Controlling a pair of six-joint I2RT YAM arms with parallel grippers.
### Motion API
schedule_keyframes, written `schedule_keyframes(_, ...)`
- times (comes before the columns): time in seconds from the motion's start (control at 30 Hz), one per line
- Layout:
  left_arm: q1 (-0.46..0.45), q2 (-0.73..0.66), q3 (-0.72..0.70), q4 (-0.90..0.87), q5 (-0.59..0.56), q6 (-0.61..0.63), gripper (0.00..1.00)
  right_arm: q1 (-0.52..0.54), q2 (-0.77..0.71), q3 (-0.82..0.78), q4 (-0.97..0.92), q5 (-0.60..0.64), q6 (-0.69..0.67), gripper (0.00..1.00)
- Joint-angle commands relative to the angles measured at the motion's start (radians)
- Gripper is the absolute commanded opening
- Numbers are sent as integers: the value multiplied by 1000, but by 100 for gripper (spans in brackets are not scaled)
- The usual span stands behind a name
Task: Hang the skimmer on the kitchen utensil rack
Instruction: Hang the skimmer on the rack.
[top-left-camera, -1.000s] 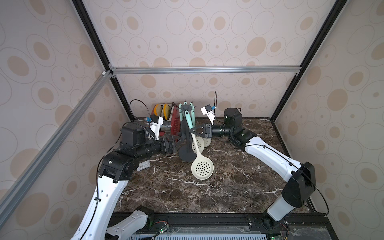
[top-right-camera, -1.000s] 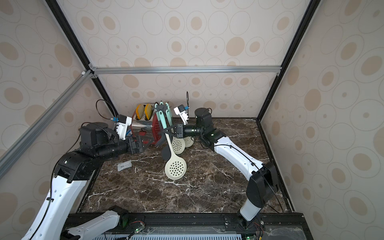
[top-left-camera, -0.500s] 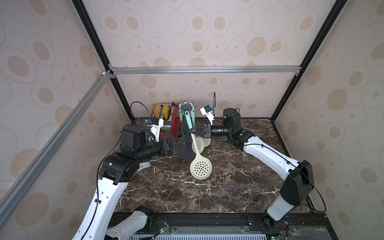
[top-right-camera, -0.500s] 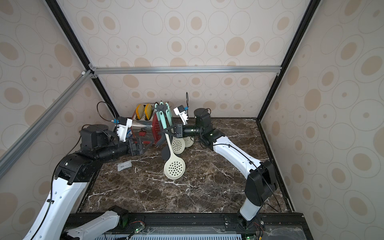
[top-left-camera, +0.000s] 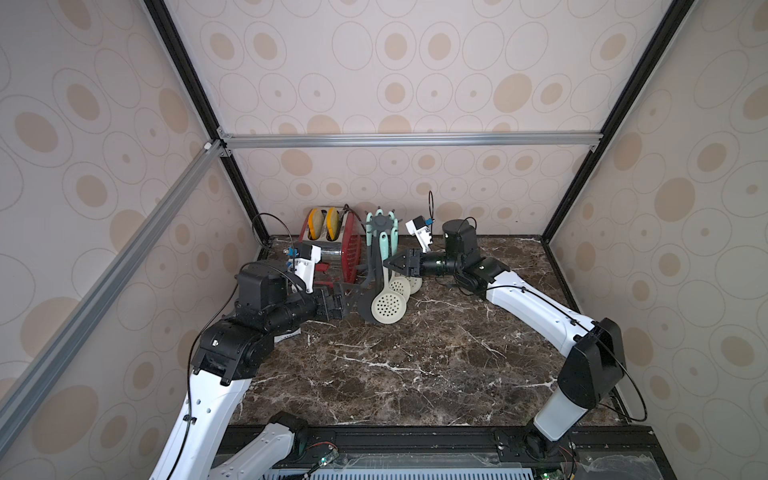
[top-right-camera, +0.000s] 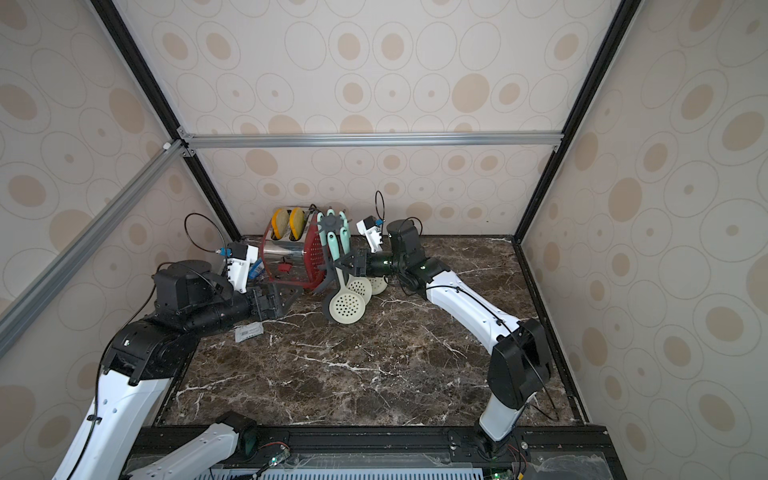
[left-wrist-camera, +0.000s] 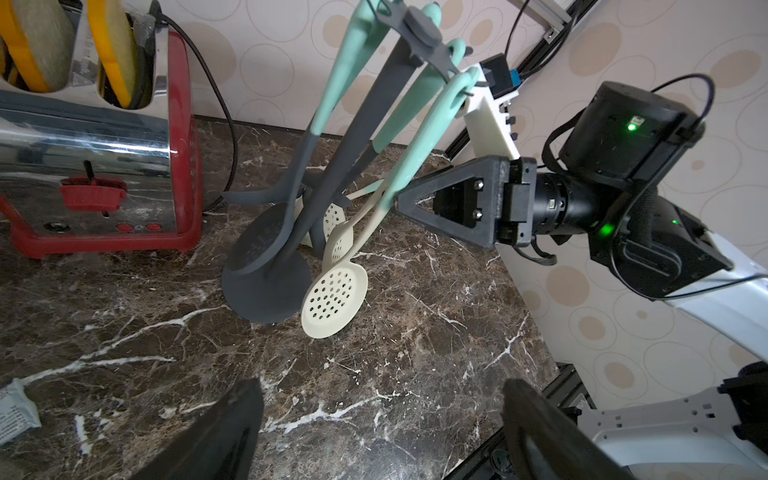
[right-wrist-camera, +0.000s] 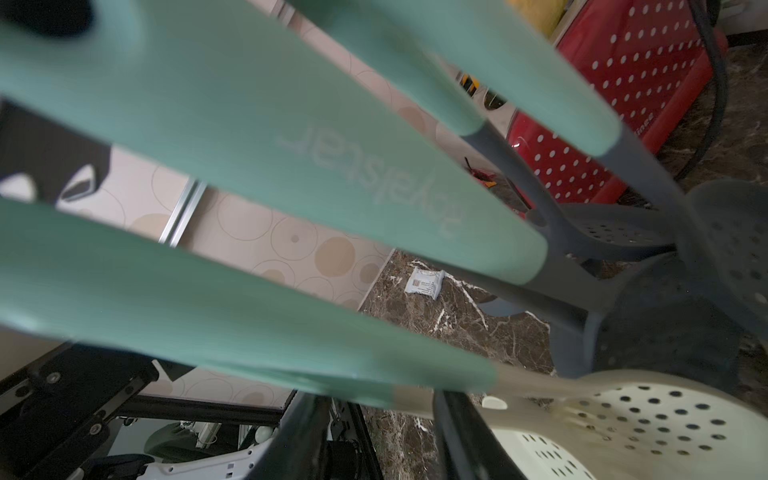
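Marble surface (top-left-camera: 415, 365), twelve o'clock: your skimmer (left-wrist-camera: 334, 301) hung on the kitchen utensil rack (left-wrist-camera: 422, 27), right end effector (left-wrist-camera: 399, 199) parted at its handle, left end effector (left-wrist-camera: 382, 384) released; likely only withdrawal remained.

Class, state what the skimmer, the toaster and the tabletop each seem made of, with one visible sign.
Skimmer: probably matte plastic or silicone; dull, even cream head. Toaster: polished metal body, mirror-like reflections; glossy red ends. Tabletop: marble or imitation; white veins, slight sheen.

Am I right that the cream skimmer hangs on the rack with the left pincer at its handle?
No: the right pincer is at the skimmer's handle, as the left wrist view shows; the left pincer is open. It hangs on the rack.
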Motion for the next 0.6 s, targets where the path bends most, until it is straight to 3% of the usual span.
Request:
schedule_keyframes(0.0,6,15,2,35,-7,26,83,-3,-46,43,-27,18,-44,47)
schedule_keyframes(0.13,5,35,-8,89,0,32,71,-2,-135,8,-47,46,-125,49)
schedule_keyframes(0.27,6,44,-42,224,31,23,67,9,-238,-43,-99,140,-294,50)
schedule_keyframes(0.33,6,43,-74,319,37,2,70,26,-271,-32,-157,207,-427,56)
schedule_keyframes(0.47,6,63,-99,419,39,-25,84,29,-263,60,-263,240,-634,70)
schedule_keyframes(0.57,5,69,-102,433,48,-30,86,12,-196,251,-459,206,-827,71)
